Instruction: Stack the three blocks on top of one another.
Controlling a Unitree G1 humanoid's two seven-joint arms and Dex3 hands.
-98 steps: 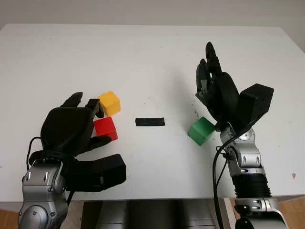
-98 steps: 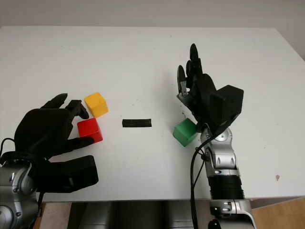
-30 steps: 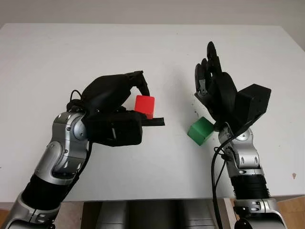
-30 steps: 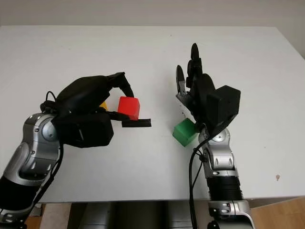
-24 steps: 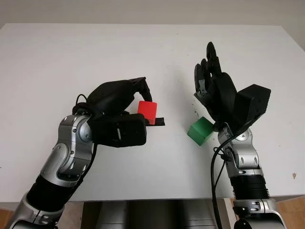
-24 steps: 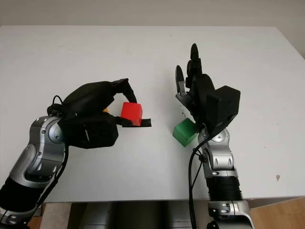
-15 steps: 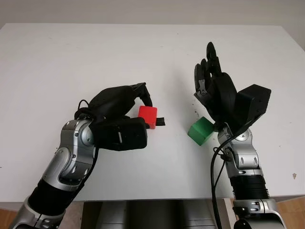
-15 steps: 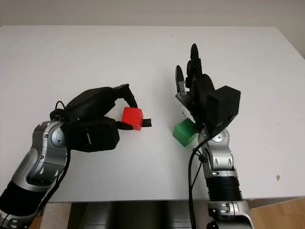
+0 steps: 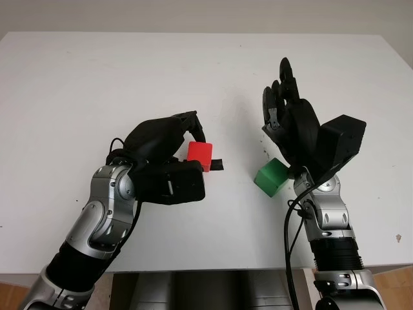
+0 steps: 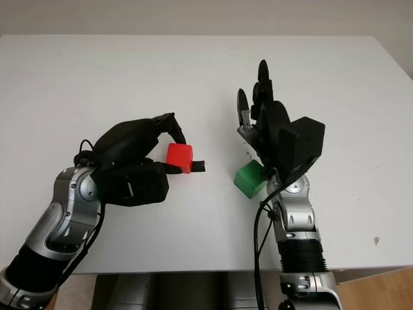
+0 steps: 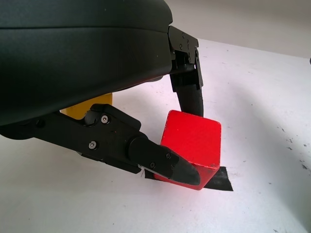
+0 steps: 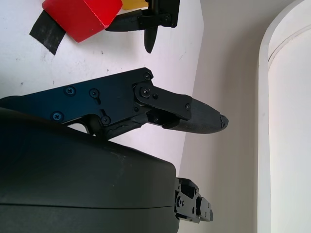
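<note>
My left hand [image 9: 197, 148] is shut on the red block [image 11: 192, 141], one finger on its far face and the thumb on its near face. The block sits low over the left end of a black tape mark [image 9: 219, 165]; whether it touches the tape I cannot tell. The yellow block [image 11: 87, 106] lies just behind the left hand's palm. To the right on the table lies the green block [image 9: 271, 176]. My right hand [image 9: 282, 97] is open and held upright just above and behind the green block, not touching it.
The white table [image 9: 193, 71] stretches wide behind both hands. Its front edge runs close below my forearms. Beyond the right edge a strip of floor [image 9: 403, 58] shows.
Over the last seconds my left hand picked the red block up from beside the yellow one and carried it right and down to the tape mark. The right hand and green block stayed put.
</note>
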